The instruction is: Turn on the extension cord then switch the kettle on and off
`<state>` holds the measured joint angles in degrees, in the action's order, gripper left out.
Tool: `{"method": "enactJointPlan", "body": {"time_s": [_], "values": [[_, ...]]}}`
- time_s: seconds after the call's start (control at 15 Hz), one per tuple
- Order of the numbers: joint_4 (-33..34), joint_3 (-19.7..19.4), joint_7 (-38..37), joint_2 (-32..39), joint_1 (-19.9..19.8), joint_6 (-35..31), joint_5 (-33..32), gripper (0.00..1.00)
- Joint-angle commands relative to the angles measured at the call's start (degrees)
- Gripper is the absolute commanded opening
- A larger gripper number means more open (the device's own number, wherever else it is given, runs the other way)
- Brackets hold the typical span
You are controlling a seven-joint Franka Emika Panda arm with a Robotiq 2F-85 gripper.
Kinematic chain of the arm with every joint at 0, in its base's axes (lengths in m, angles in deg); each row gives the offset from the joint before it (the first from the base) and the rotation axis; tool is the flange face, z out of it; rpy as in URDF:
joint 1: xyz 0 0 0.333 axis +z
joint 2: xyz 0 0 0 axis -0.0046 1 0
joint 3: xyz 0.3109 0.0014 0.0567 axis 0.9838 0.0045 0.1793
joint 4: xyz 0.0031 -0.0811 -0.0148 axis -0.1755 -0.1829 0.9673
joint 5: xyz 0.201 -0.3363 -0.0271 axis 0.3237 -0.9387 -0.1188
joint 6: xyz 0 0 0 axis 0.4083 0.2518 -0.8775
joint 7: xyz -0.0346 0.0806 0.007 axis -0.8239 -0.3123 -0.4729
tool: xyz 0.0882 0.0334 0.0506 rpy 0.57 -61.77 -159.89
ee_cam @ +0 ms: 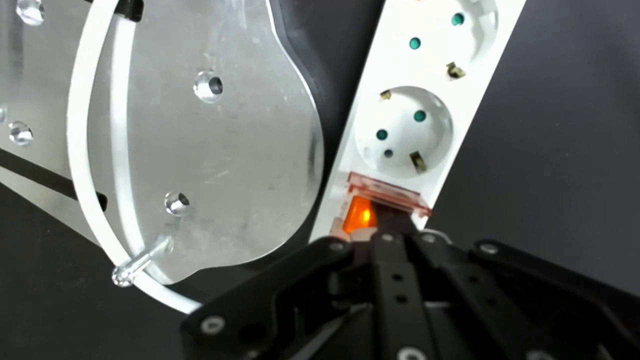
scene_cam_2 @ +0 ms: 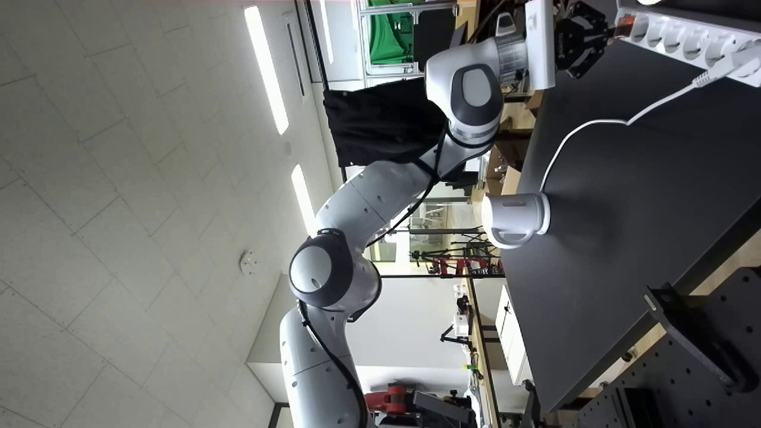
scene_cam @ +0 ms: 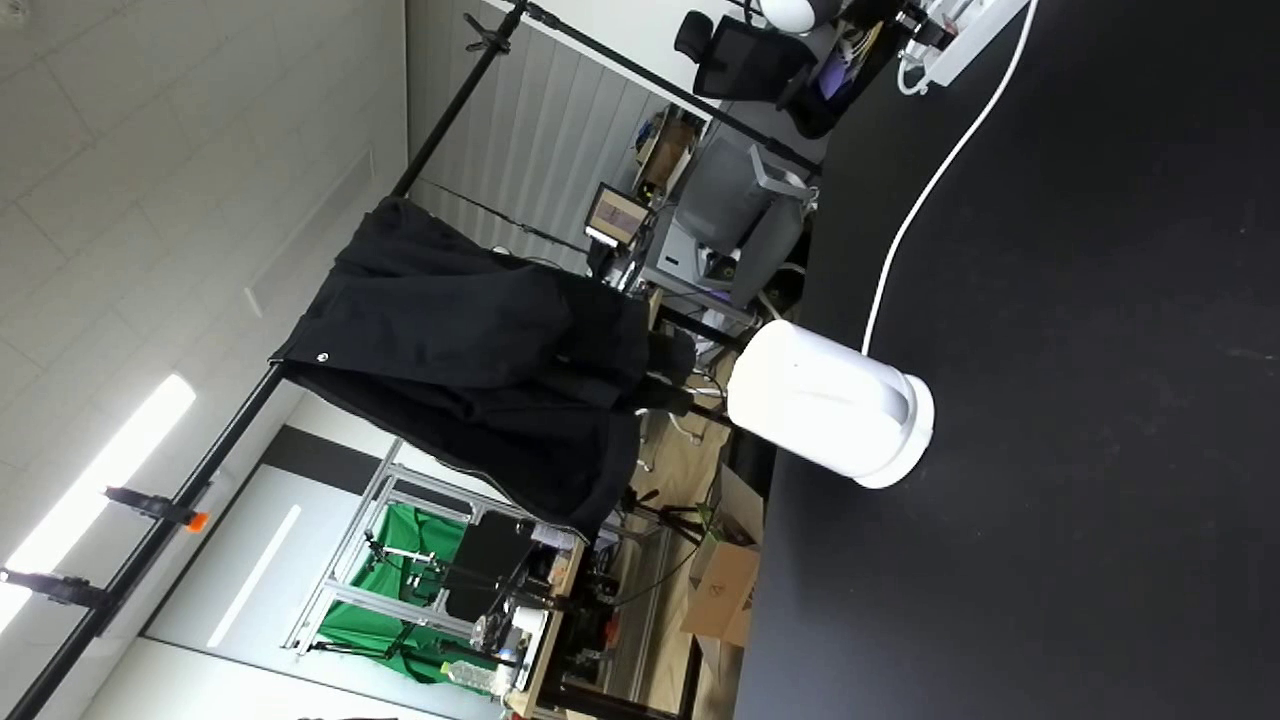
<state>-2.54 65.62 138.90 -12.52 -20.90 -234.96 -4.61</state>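
Note:
The extension cord (ee_cam: 405,125) is a white block with round sockets, seen close in the wrist view. It also shows in both exterior views (scene_cam: 975,45) (scene_cam_2: 684,43). Its switch (ee_cam: 359,214) glows orange, with a clear reddish flap (ee_cam: 387,192) raised at its edge. My gripper (ee_cam: 395,220) has its fingers together, the dark tip over the right part of the switch; it also shows in an exterior view (scene_cam_2: 609,32). Contact is hard to tell. The white kettle (scene_cam: 825,400) stands upright on the dark table, apart from the gripper, also seen in an exterior view (scene_cam_2: 512,215).
A white plug (scene_cam_2: 728,65) sits in the extension cord, and its cable (scene_cam_2: 585,125) runs across the table to the kettle. A silver metal plate (ee_cam: 240,150) with a white cable (ee_cam: 82,135) lies beside the extension cord. The dark table's edge (scene_cam_2: 666,321) shows.

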Motion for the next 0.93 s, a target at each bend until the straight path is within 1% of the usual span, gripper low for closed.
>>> {"method": "enactJointPlan", "body": {"time_s": [0.0,0.13,0.2,0.4,0.53,0.73,0.87], "values": [[-7.76,2.97,1.38,-5.7,0.13,-0.44,1.82,0.0],[-10.71,5.54,3.15,-10.26,-0.89,0.54,3.57,0.0],[-11.87,9.73,1.25,-12.23,-3.76,0.27,-0.06,0.0],[-15.99,14.7,2.51,-17.11,-5.89,-0.74,0.26,0.0],[-17.86,17.43,3.3,-19.5,-7.11,-0.44,0.66,0.0],[-19.83,20.43,5.34,-21.69,-7.86,1.01,0.98,0.0],[-21.52,23.62,9.39,-22.67,-9.03,1.4,2.06,0.0]]}}
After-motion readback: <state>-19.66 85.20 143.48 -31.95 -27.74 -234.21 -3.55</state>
